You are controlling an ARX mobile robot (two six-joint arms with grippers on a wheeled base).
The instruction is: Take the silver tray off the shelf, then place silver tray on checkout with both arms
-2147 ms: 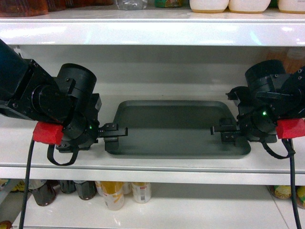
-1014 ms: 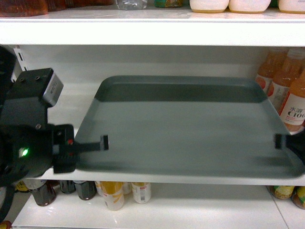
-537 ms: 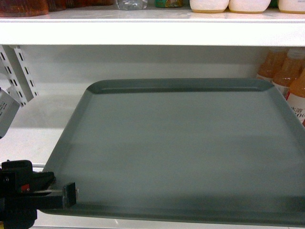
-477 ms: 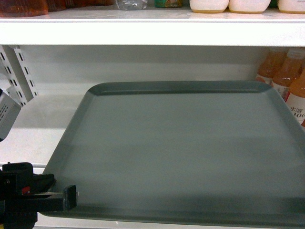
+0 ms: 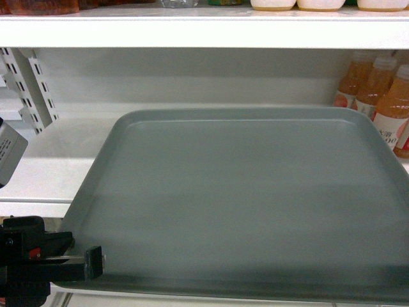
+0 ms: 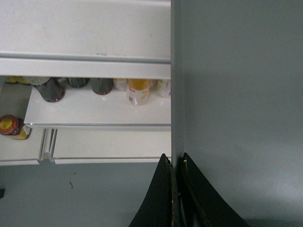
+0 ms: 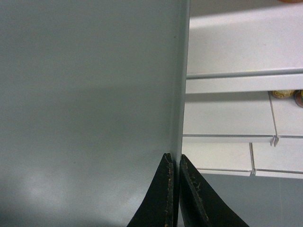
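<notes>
Partly cropped, silver tray fills view.

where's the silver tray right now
The silver tray fills the middle of the head view, held in front of the shelf, its side rims pinched by the left hand and right hand.

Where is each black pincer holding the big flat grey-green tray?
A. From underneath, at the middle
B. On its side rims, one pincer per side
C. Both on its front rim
B: each wrist view shows a black pincer, left and right, clamped on a side rim of the flat grey-green tray.
</notes>
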